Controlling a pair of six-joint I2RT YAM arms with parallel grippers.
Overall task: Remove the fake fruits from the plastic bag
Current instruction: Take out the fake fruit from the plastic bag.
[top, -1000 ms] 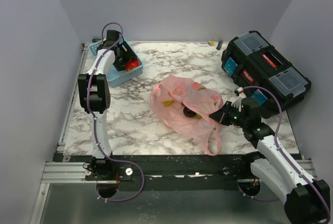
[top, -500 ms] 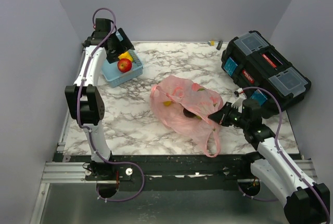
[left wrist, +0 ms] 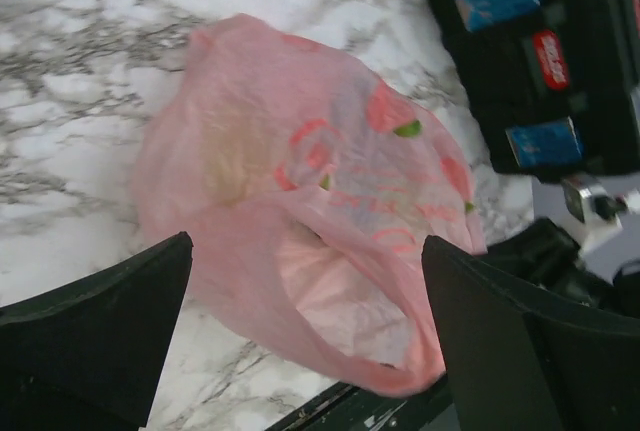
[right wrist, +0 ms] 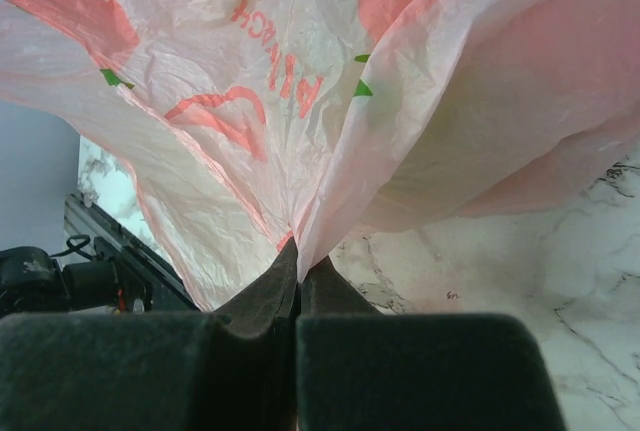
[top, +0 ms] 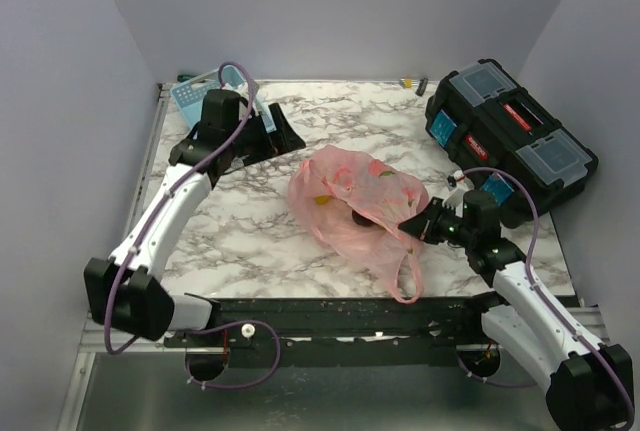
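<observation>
The left gripper [top: 278,133] has just left the light blue basket [top: 188,96] at 10 o'clock on the table [top: 250,241]. A second ago it hung over the basket with a red apple, and half a second ago the apple lay inside as the arm lifted away. Now the arm has swung in toward the centre and hides most of the basket. Its fingers [left wrist: 95,336] stand wide apart with nothing between them, framing the plastic bag [top: 355,201] in the left wrist view without touching it. The bag lies crumpled at the middle of the table. A yellow fruit [top: 322,198] and a dark fruit [top: 362,217] show through its film and mouth, so it is not yet empty. The right gripper [top: 412,224], at 4 o'clock of the bag, has not moved. Its fingers are closed tight on a fold of the pink film, as the right wrist view shows, and they keep the bag anchored. The black toolbox [top: 510,141] sits at 2 o'clock, clear of both arms. One delivery looks finished and the next pick is starting. The left arm probably needs to come down into the bag's mouth, which faces 8 o'clock, while the right holds firm.
</observation>
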